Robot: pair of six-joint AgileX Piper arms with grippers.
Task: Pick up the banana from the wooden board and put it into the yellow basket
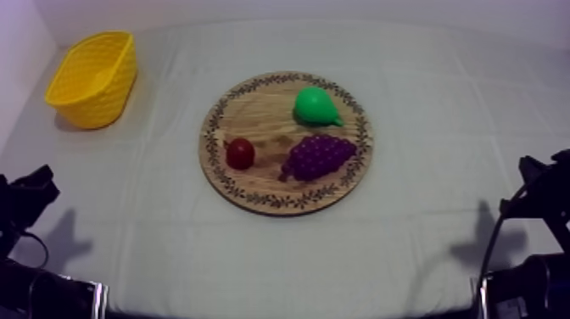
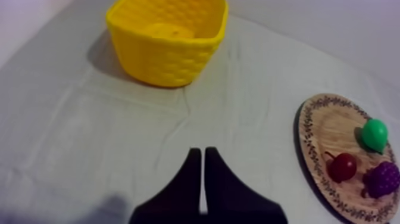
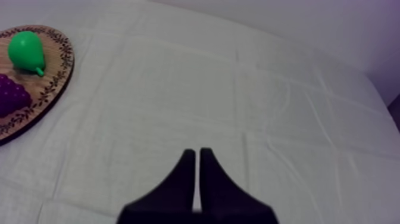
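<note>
The round wooden board (image 1: 254, 102) lies mid-table with a green pear (image 1: 315, 106), a small red fruit (image 1: 240, 153) and a bunch of purple grapes (image 1: 319, 156) on it. No banana lies on the board. The yellow basket (image 1: 93, 78) stands at the far left. Inside the basket (image 2: 169, 59) a curved, slightly darker yellow shape (image 2: 166, 30) rests on the bottom; I cannot tell for sure that it is the banana. My left gripper (image 2: 199, 152) is shut on nothing, over bare cloth short of the basket. My right gripper (image 3: 197, 154) is also shut, over bare cloth to the right of the board (image 3: 53, 77).
Both arms sit low at the table's near corners, the left arm (image 1: 25, 199) and the right arm (image 1: 543, 187). Grey-white cloth with light creases covers the table. A pale wall runs along the far and left edges.
</note>
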